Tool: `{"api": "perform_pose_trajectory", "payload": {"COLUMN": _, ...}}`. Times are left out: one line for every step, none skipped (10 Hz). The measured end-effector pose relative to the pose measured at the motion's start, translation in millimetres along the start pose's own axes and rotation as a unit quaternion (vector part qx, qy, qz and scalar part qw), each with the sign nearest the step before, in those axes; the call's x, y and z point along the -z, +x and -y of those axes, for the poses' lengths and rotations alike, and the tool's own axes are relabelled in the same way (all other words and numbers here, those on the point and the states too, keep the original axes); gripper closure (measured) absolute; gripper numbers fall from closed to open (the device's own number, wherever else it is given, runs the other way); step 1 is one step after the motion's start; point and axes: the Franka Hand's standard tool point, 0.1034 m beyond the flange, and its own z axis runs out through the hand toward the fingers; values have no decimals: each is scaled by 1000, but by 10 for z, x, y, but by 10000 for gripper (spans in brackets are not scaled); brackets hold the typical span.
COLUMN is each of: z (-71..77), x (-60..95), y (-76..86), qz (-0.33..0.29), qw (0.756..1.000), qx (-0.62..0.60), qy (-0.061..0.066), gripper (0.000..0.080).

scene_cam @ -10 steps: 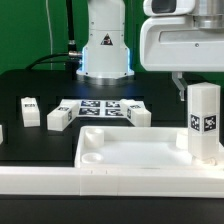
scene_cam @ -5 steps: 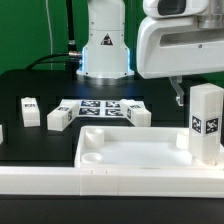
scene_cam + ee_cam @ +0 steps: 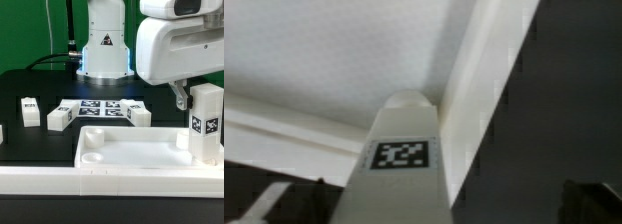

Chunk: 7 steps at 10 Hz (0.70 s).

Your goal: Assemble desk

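Observation:
The desk's white slab point(image 3: 130, 155) lies with its raised rim up at the front of the black table. One square white leg point(image 3: 205, 122) with a tag stands upright in its corner at the exterior view's right. My gripper point(image 3: 198, 97) hangs at that leg's top, with one finger point(image 3: 182, 97) showing beside it. In the wrist view the leg point(image 3: 402, 165) stands between my dark fingertips point(image 3: 269, 205) with a gap only on the right, over the slab point(image 3: 331, 50). The gripper point(image 3: 434, 215) is open and holds nothing.
Three loose white legs lie behind the slab point(image 3: 30, 110), point(image 3: 58, 118), point(image 3: 139, 115). The marker board point(image 3: 98, 108) lies flat between them. The robot's base point(image 3: 105, 50) stands at the back. A white piece shows at the left edge point(image 3: 2, 131).
My gripper has shifted slightly at the same height, by the standing leg's top. The leg and slab have not moved.

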Motion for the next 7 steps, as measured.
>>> {"api": "perform_pose_trajectory", "payload": {"z": -7, "x": 1, "y": -1, "qz": 0, "qw": 1000, "qx": -5, "qy": 0, "gripper": 150}}
{"api": "perform_pose_trajectory", "payload": {"z": -6, "x": -1, "y": -2, "qz": 0, "qw": 1000, "qx": -5, "qy": 0, "gripper": 272}}
{"api": "perform_pose_trajectory", "payload": {"z": -6, "x": -1, "y": -2, "qz": 0, "qw": 1000, "qx": -5, "qy": 0, "gripper": 410}}
{"api": "perform_pose_trajectory", "payload": {"z": -33, "x": 3, "y": -3, "qz": -1, "qw": 1000, "qx": -5, "qy": -3, "gripper": 505}}
{"api": "perform_pose_trajectory", "payload": {"z": -36, "x": 2, "y": -4, "qz": -1, "qw": 1000, "qx": -6, "qy": -2, "gripper": 505}}
{"api": "perform_pose_trajectory", "payload": {"z": -39, "x": 3, "y": -5, "qz": -1, "qw": 1000, "qx": -6, "qy": -2, "gripper": 506}}
{"api": "perform_pose_trajectory", "payload": {"z": -39, "x": 3, "y": -5, "qz": -1, "qw": 1000, "qx": -6, "qy": -2, "gripper": 506}}
